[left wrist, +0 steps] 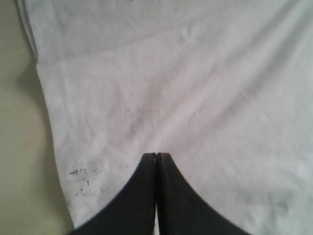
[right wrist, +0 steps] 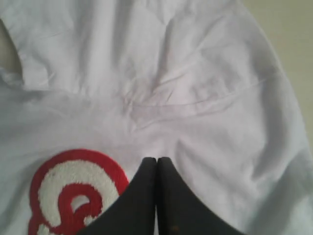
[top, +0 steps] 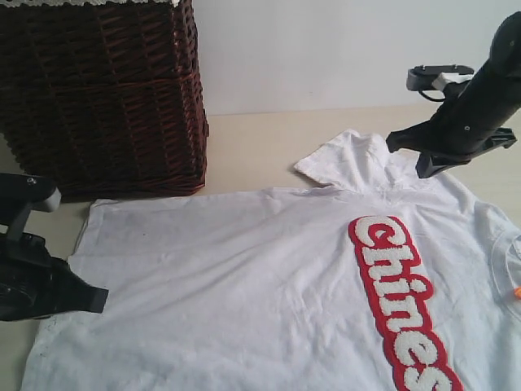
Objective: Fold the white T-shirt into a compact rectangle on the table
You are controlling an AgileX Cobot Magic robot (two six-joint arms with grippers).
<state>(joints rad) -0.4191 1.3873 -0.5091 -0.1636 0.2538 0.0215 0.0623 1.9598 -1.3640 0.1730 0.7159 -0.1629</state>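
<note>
The white T-shirt point(top: 244, 293) lies spread flat, chest up, on the beige table point(top: 260, 147). Its red band of fuzzy white letters point(top: 399, 301) runs down the right side. One short sleeve point(top: 342, 159) sticks out toward the back. My left gripper point(top: 99, 300) is shut and empty, hovering at the hem edge on the left. In the left wrist view it point(left wrist: 156, 155) points over plain white cloth point(left wrist: 195, 88). My right gripper point(top: 423, 167) is shut and empty above the shoulder by the sleeve. In the right wrist view it point(right wrist: 157, 159) sits beside the first red letter point(right wrist: 73, 191).
A tall dark brown wicker basket point(top: 106, 98) stands at the back left, close to the shirt's hem corner. Small dark specks point(left wrist: 80, 174) mark the cloth near the hem. A small orange thing point(top: 517, 291) shows at the right edge. Bare table point(left wrist: 19, 147) lies beyond the hem.
</note>
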